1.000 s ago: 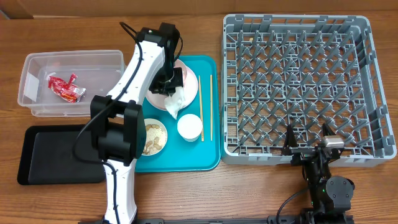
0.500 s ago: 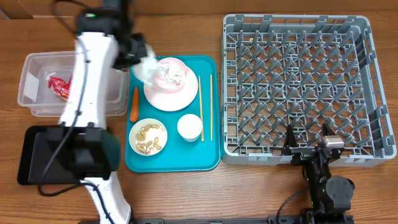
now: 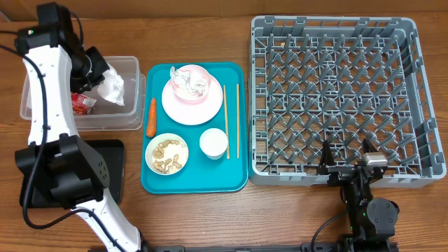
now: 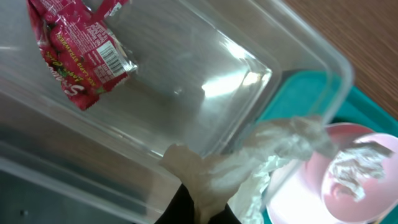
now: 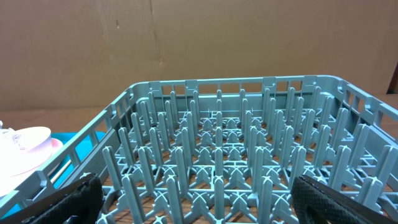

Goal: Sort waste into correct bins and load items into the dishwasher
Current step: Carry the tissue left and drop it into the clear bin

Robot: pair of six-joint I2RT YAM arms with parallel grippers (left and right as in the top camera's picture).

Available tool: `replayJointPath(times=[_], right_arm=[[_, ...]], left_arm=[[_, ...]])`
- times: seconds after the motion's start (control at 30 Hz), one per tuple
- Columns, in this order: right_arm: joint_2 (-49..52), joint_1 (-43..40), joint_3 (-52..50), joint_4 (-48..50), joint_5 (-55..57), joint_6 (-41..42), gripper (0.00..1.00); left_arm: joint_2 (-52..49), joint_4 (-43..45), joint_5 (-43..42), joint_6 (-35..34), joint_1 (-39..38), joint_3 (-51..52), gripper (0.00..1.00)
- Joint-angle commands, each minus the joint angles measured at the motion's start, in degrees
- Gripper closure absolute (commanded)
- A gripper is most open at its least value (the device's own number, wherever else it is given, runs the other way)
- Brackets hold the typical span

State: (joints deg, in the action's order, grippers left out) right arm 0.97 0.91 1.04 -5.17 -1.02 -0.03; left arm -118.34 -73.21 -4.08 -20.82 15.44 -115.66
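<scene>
My left gripper point(image 3: 96, 70) is shut on crumpled white paper point(image 3: 113, 88) and holds it over the right part of the clear tub point(image 3: 134, 67). In the left wrist view the paper point(image 4: 261, 155) hangs from the jaws point(image 4: 208, 208) above the tub point(image 4: 298, 50). The red wrapper point(image 3: 82, 103) lies in the tub and shows in the left wrist view point(image 4: 81, 56). On the teal tray point(image 3: 234, 178) are the pink plate point(image 3: 192, 108) with more crumpled paper point(image 3: 187, 80), a carrot point(image 3: 150, 116), a bowl of scraps point(image 3: 166, 154), a white cup point(image 3: 213, 143) and chopsticks point(image 3: 237, 119). My right gripper point(image 3: 344, 162) is open at the front edge of the dish rack point(image 3: 336, 98).
The black tray point(image 3: 115, 168) lies at the front left, mostly hidden under my left arm. The right wrist view looks across the rack's pegs point(image 5: 217, 155), with the pink plate's edge point(image 5: 25, 146) at far left. A cardboard wall stands behind the table.
My left arm has swung left from the pink plate with the white paper and is over the clear tub. The carrot has come into view. The right arm has not moved.
</scene>
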Motion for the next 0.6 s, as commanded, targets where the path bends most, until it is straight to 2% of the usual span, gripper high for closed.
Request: replayJointPath(times=[0.0,0.17,0.23,0.3,0.37,0.5,0.57], right_arm=[[0.0,0.4,-0.6,0.3,0.5,-0.2,0.0],[0.0,0.4,-0.6,0.3,0.5,-0.2,0.0],[0.0,0.4,-0.6,0.3,0.5,-0.2,0.0],[0.0,0.4,-0.6,0.3,0.5,-0.2,0.0],[0.0,0.4,-0.6,0.3,0.5,-0.2,0.0],[0.0,0.4,-0.6,0.3,0.5,-0.2,0.0],[0.0,0.4,-0.6,0.3,0.5,-0.2,0.0]], left_arm=[[0.5,3.8,0.2,-0.5,0.8,5.3,0.96],[0.5,10.6,0.5,-1.4,2.1,10.3,0.96],[0.5,11.4,0.4,-2.2,2.7,10.8,0.93],[0.5,11.5,0.4,-2.1,3.3,10.9,0.83],[0.5,11.3,0.5,-2.1,3.8,10.9,0.62],[0.5,11.3,0.4,-2.1,4.9,10.8,0.56],[0.5,11.3,0.2,-2.1,5.6,10.6,0.44]])
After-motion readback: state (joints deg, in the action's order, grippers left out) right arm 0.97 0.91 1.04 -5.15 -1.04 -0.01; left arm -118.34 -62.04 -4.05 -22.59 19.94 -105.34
